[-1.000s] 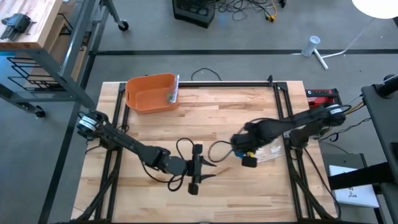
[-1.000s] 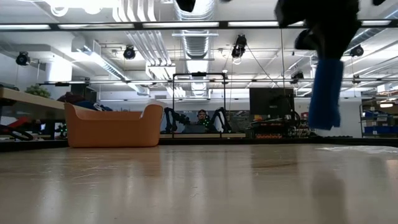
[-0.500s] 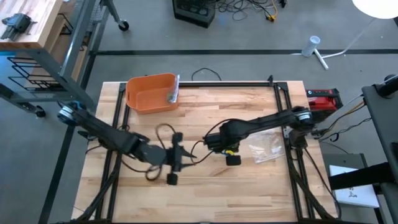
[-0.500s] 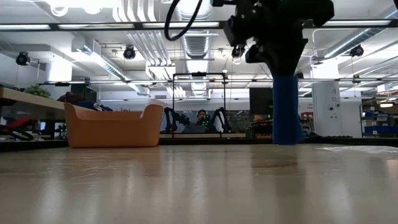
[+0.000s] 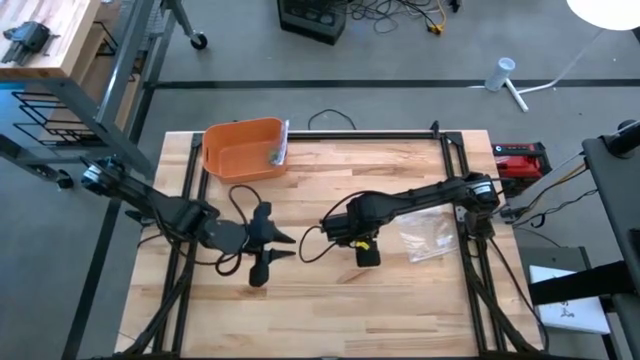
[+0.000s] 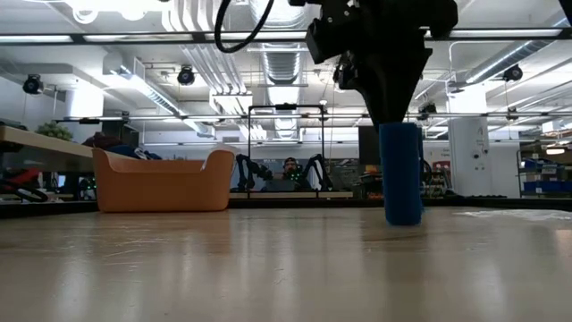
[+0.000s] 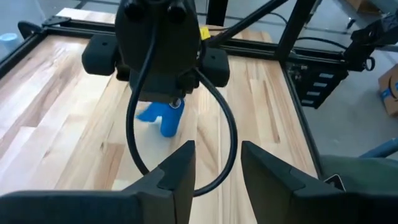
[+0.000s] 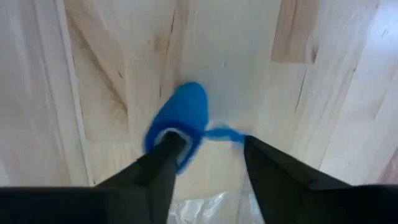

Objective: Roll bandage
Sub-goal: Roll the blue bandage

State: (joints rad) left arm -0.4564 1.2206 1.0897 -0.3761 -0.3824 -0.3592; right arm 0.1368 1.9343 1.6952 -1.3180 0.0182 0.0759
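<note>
Blue bandage roll (image 6: 401,173) stands upright under the right gripper (image 8: 205,163) – jaws apart – orange bin (image 5: 243,149) behind, left gripper (image 7: 216,165) nearby, part-open.

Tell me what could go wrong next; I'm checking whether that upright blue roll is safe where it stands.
1. The blue bandage roll stands on end under the right gripper, whose open fingers are over its top end; lifting off crooked could tip it.
2. A loose tail trails from the roll, so it may unwind.
3. The left gripper faces it nearby; the arms could collide.
</note>
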